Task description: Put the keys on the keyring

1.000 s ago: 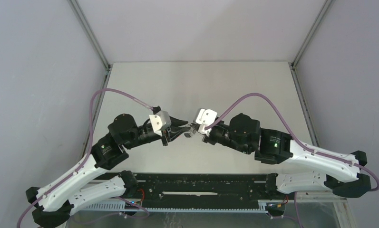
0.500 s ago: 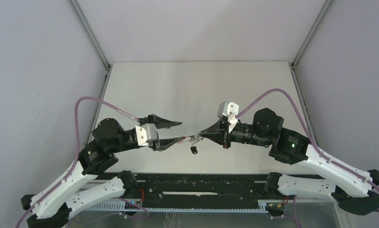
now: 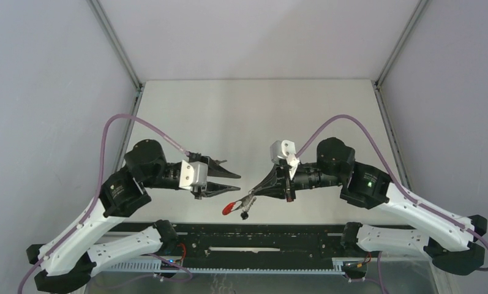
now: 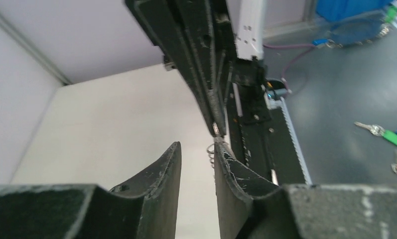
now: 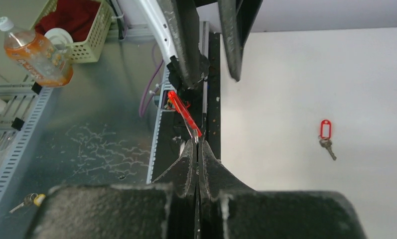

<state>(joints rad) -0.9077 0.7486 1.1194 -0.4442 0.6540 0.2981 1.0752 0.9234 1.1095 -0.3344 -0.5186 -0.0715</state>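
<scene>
Above the table [image 3: 259, 116], left end effector [image 3: 238, 182] has released, jaws apart; right end effector [image 3: 253, 195] alone clamps keyring [image 5: 185, 113], red-tagged key [image 5: 326, 130] unthreaded

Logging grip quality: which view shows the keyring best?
Top external: the keyring hangs whole from the right claw, red arc and silver part both visible. Right wrist shows only its red arc at the shut claw tips. Left wrist shows just a few metal loops beside the open left claw.
</scene>
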